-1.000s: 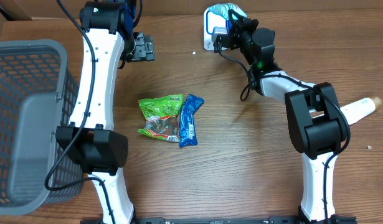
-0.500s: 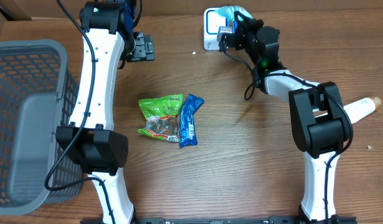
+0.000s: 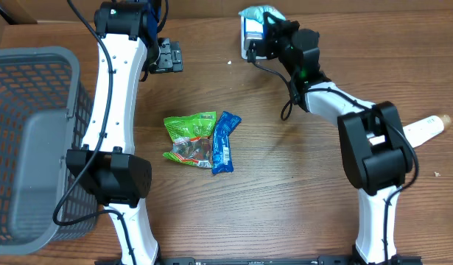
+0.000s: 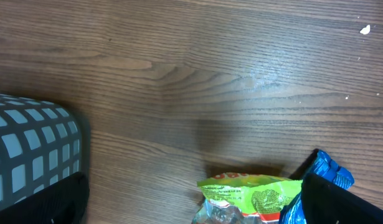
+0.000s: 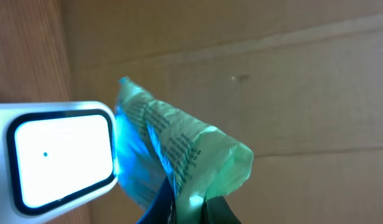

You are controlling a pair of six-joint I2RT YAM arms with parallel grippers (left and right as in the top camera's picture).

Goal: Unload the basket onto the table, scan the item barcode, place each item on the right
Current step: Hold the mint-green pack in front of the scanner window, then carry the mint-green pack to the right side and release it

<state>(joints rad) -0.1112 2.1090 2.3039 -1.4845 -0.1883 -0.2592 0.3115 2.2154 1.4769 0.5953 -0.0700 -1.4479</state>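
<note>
My right pincer is clenched on the green packet, holding it at the far edge of the bench, its long side just beside the scanner and its bright window.

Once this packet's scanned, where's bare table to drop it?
Widest bare wood: between the blue packet and the right arm, reaching the near edge. Also bare between the green packet and the scanner. Crowded: the left arm by the basket.
</note>
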